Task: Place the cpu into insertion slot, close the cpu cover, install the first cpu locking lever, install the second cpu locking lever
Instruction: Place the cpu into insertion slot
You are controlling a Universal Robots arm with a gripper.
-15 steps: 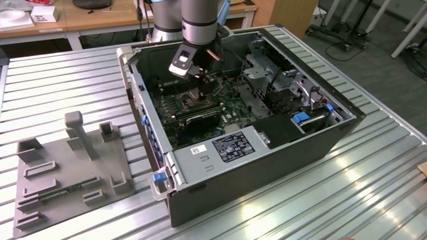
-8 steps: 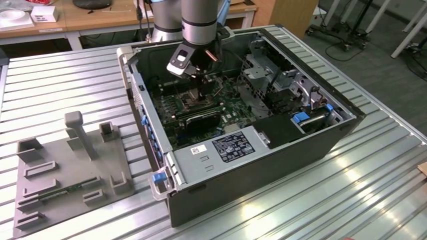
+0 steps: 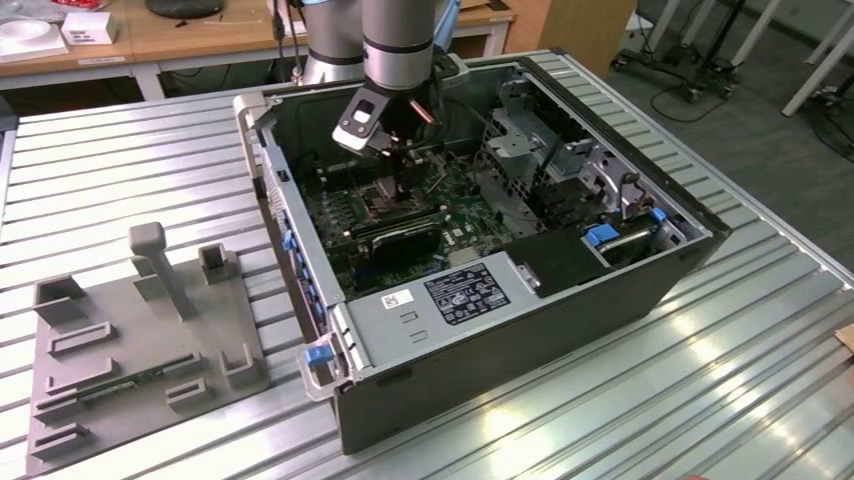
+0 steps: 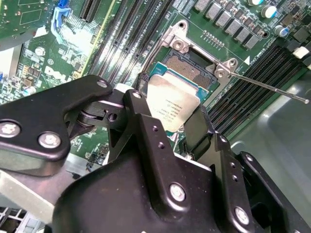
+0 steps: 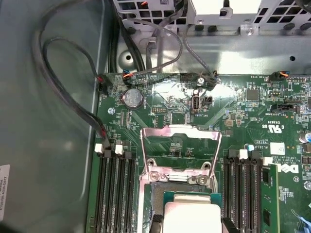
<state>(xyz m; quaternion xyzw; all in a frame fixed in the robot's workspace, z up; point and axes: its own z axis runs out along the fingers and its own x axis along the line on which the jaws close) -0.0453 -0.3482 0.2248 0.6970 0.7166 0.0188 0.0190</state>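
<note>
The cpu (image 4: 171,99), a pale silver square chip on a green edge, is held between my gripper's (image 4: 170,114) black fingers (image 4: 146,131). It hangs just over the insertion slot (image 4: 192,72), whose dark golden centre shows past the chip's edge. In the first wrist view the cpu (image 5: 192,211) overlaps the insertion slot (image 5: 158,198), and the cpu cover (image 5: 180,145), a silvery frame with a window, lies flipped open beyond it. A thin locking lever (image 4: 267,86) sticks out sideways, unlatched. The exterior view shows my gripper (image 3: 387,180) down inside the open computer case (image 3: 534,330).
Black memory slots (image 5: 114,194) flank the socket on both sides, one holding a stick (image 5: 268,194). Black cables (image 5: 63,92) loop along the case wall. A drive cage (image 3: 534,150) stands at the case's far side. A grey fixture plate (image 3: 134,345) lies on the ribbed table at the exterior view's left.
</note>
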